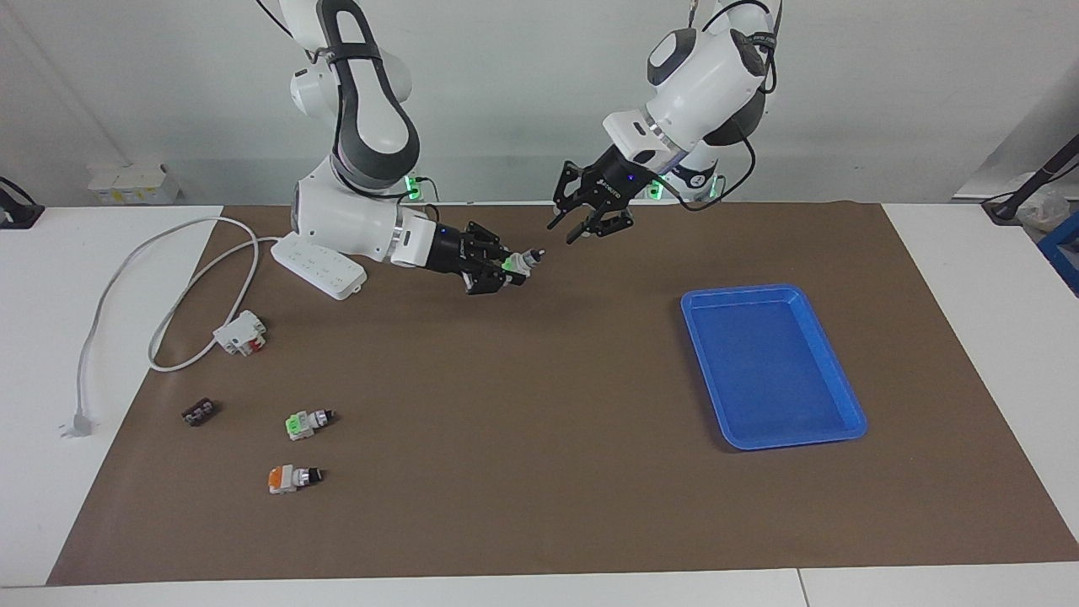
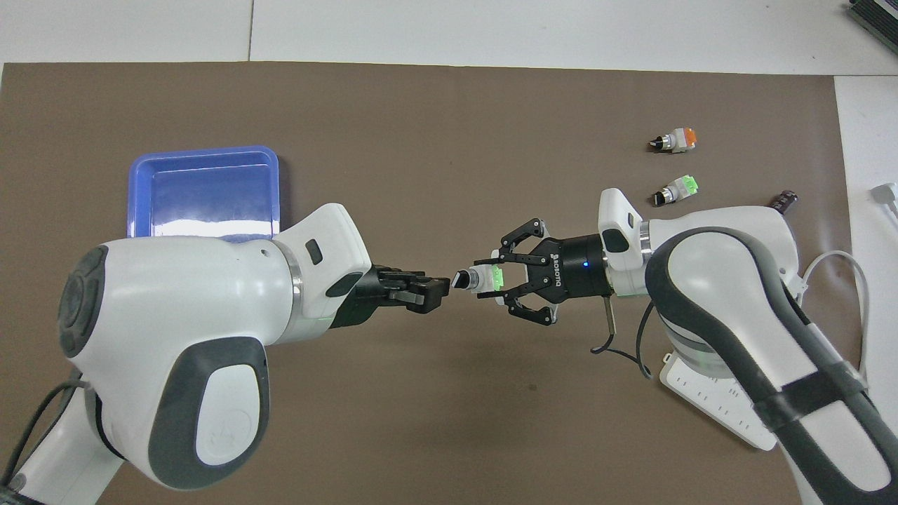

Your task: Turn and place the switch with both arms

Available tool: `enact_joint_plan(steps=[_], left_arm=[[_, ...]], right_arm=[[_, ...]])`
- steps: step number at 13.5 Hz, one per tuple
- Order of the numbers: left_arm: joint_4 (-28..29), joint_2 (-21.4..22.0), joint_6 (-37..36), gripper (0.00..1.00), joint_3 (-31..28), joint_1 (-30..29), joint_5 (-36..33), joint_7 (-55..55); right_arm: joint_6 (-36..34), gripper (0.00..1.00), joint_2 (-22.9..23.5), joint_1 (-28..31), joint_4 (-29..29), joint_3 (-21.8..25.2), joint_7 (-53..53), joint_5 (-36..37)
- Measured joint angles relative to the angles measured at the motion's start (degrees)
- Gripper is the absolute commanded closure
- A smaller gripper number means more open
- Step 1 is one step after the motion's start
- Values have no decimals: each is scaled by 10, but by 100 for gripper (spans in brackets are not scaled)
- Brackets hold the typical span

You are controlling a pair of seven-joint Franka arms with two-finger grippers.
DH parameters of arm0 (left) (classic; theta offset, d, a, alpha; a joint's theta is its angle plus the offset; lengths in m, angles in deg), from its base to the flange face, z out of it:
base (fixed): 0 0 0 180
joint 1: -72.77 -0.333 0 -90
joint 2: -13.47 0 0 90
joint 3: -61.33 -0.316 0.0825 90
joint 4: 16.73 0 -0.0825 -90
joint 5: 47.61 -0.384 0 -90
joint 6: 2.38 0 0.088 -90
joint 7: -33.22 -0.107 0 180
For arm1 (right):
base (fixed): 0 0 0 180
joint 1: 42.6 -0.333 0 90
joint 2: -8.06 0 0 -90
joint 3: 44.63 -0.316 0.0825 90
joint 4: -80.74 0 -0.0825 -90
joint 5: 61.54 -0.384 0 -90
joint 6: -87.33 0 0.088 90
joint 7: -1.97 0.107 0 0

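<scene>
My right gripper (image 1: 508,270) is shut on a green-ended switch (image 1: 524,260) and holds it level above the mat, its black knob tip pointing at my left gripper. It shows in the overhead view too, gripper (image 2: 497,279) and switch (image 2: 478,278). My left gripper (image 1: 590,229) hangs open a short way from the knob tip, not touching it; it also shows in the overhead view (image 2: 436,289). A second green switch (image 1: 305,421) lies on the mat toward the right arm's end (image 2: 675,189).
An orange-ended switch (image 1: 291,478) lies farther from the robots than the second green one. A white-and-red block (image 1: 241,332), a small dark part (image 1: 200,411), a power strip (image 1: 319,265) and its cable lie at the right arm's end. A blue tray (image 1: 771,291) sits toward the left arm's end.
</scene>
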Motion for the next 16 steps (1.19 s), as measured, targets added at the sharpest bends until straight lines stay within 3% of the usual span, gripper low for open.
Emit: enact_joint_plan(steps=[16], left_arm=[[-2,-26,50,59,0,4,4,-18]], right_arm=[[36,100,-15,-19,5,2,35,-21]])
